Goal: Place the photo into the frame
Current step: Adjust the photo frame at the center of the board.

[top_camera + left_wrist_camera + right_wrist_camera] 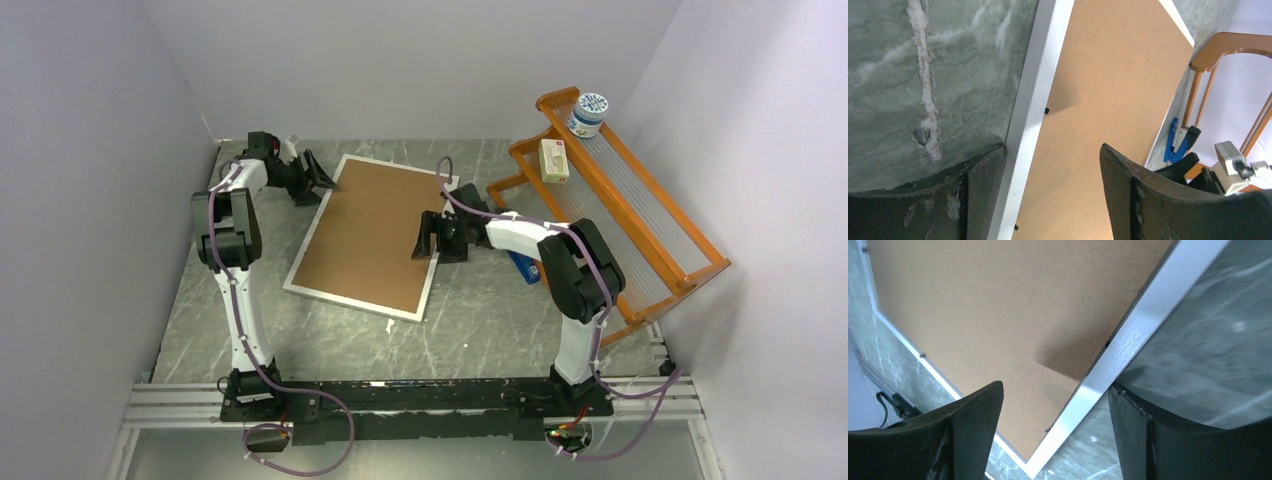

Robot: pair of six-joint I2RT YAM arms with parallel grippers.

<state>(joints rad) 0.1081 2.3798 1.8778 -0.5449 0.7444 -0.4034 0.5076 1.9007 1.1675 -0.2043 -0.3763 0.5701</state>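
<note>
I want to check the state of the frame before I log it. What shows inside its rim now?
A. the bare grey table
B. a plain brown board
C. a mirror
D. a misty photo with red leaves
B: in the top view a brown board fills the frame from rim to rim, and both wrist views agree.

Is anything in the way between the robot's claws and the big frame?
Nothing visible. The left claw and the right claw are both open, each over an opposite rim of the frame. But the brown backing board fills the frame's back, covering where a photo would go. No photo is in view.
</note>
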